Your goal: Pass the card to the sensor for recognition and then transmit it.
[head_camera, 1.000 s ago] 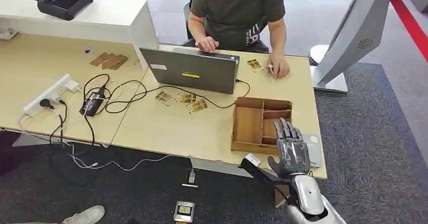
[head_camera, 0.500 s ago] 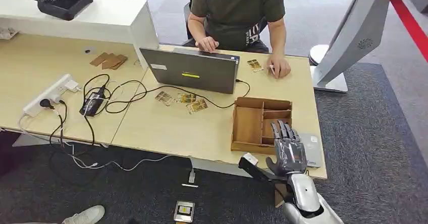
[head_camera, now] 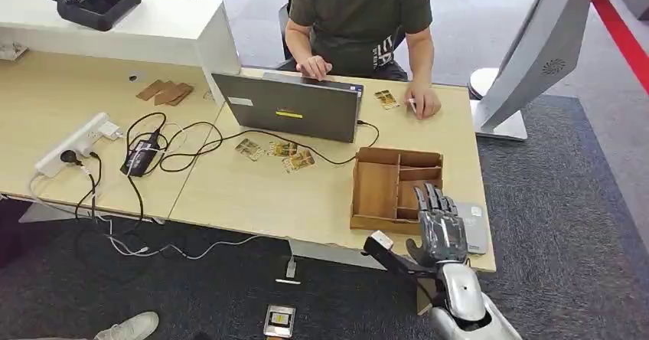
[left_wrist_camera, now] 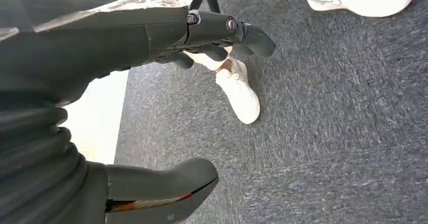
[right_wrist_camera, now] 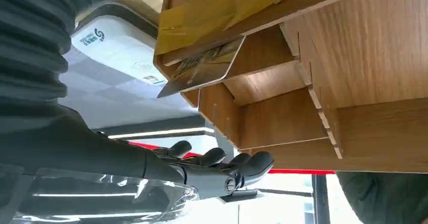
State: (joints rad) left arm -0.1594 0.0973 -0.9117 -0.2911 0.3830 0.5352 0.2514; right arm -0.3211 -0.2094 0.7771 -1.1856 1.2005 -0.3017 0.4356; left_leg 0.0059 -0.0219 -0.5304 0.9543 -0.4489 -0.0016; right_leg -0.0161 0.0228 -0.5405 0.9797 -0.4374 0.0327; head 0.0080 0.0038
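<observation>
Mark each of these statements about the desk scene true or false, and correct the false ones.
1. The right hand hovers by the wooden organizer tray, holding nothing. True.
2. The laptop is folded shut. False: it stands open before the person.
3. A card sticks out of one tray compartment. True.
4. The left hand rests on the desk. False: it hangs over grey carpet.
5. The white card reader lies beside the tray. True.

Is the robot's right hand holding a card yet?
No, the right hand hovers with straight fingers by the wooden tray, while the card sits inside.
</observation>
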